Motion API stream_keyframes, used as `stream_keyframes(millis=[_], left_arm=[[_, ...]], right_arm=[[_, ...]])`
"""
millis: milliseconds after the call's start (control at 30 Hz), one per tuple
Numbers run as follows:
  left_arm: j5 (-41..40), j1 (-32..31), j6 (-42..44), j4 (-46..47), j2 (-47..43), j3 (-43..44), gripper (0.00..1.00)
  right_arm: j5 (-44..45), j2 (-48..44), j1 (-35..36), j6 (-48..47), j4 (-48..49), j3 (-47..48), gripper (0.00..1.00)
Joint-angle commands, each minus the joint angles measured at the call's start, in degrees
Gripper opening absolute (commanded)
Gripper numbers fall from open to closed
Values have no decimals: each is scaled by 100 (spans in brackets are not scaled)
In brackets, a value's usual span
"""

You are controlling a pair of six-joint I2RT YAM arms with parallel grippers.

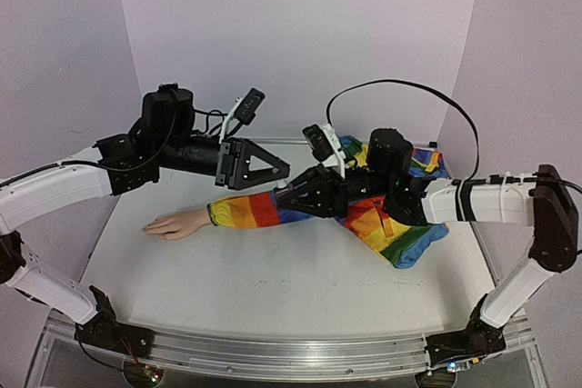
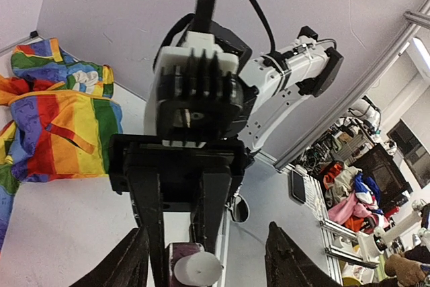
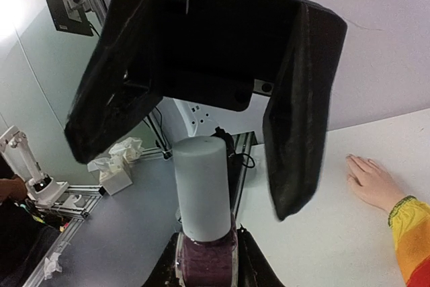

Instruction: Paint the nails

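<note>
Centrally over the white table (image 1: pixel 273 288), the two arms meet tip to tip. The right gripper (image 1: pixel 289 197) reaches in from the right with its jaws closed around the glass body of a small bottle of dark purple polish (image 3: pixel 205 260). The bottle's tall pale grey cap (image 3: pixel 201 186) sticks out from the fingers towards the left. The left gripper (image 1: pixel 277 170) comes from the left and faces it with its jaws parted. In the left wrist view one black finger (image 2: pixel 131 260) stands on each side of the cap with a clear gap both ways, so the left gripper holds nothing. The pale skin-coloured mannequin hand (image 1: pixel 173 223) lies flat on the table, left of the grippers and a little nearer. It rests palm down with its fingers pointing left. Its wrist runs into a rainbow-striped sleeve (image 1: pixel 247 211) that stretches right, passing under the right gripper. The rest of the rainbow cloth (image 1: pixel 400 233) is bunched on the table's right side beneath the right arm. The nails (image 3: pixel 352 161) sit at the left ends of those fingers, well apart from the bottle and both grippers. They look bare in the right wrist view, the same pale colour as the skin.
</note>
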Motion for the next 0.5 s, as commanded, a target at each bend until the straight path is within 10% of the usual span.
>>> stream_keyframes(millis=[0, 467], left_arm=[[528, -180, 206, 389, 96, 192, 56], [-694, -244, 419, 225, 71, 51, 10]], right_arm=[[-484, 86, -20, 683, 1114, 255, 0], [934, -22, -54, 307, 758, 88, 0]])
